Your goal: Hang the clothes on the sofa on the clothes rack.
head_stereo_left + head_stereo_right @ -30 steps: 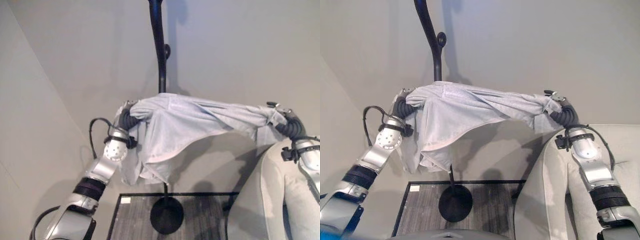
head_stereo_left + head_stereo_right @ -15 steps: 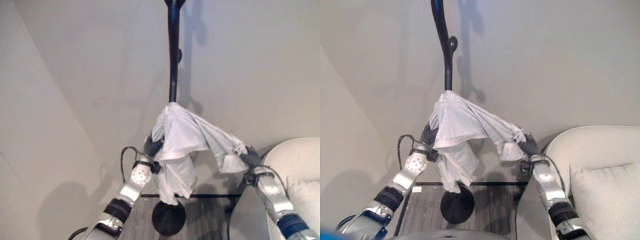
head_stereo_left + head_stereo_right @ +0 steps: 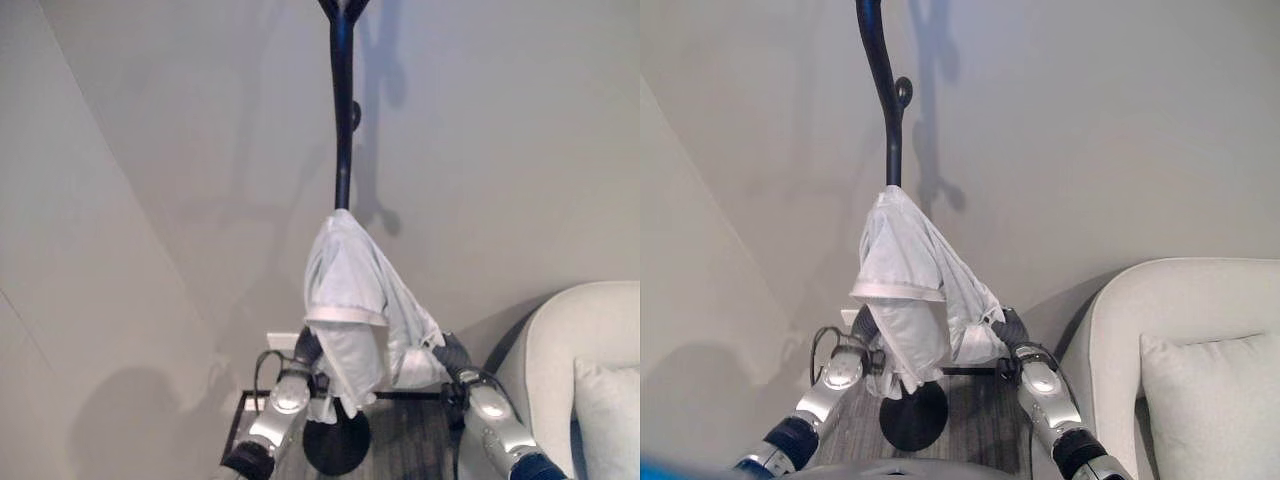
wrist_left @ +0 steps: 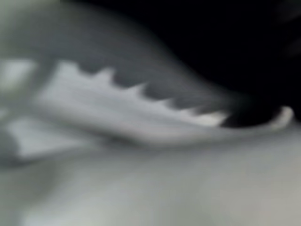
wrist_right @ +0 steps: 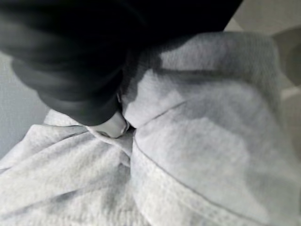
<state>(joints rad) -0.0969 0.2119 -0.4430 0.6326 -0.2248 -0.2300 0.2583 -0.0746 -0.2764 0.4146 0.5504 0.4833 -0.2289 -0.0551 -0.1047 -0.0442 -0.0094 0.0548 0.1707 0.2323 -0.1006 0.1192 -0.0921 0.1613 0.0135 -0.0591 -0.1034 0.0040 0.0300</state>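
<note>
A pale grey shirt (image 3: 345, 300) hangs draped from the black pole of the clothes rack (image 3: 343, 120), its top caught at mid-pole and its folds falling narrow. My left hand (image 3: 865, 325) is low at the shirt's left edge, tucked behind the cloth. My right hand (image 3: 1010, 328) is low on the right, shut on a corner of the shirt (image 5: 197, 155) that stretches down to it. In the right wrist view the cloth bunches tight against the dark cover (image 5: 80, 70). In the left wrist view pale cloth (image 4: 150, 188) lies close up.
The rack's round black base (image 3: 335, 445) stands on a dark floor mat against the grey wall corner. A light sofa (image 3: 1180, 330) with a pillow (image 3: 1210, 400) is at the right, close to my right arm.
Both hands have dropped lower and drawn closer together. The shirt, spread wide between them a second ago, now hangs bunched down the pole. The view has also shifted.
</note>
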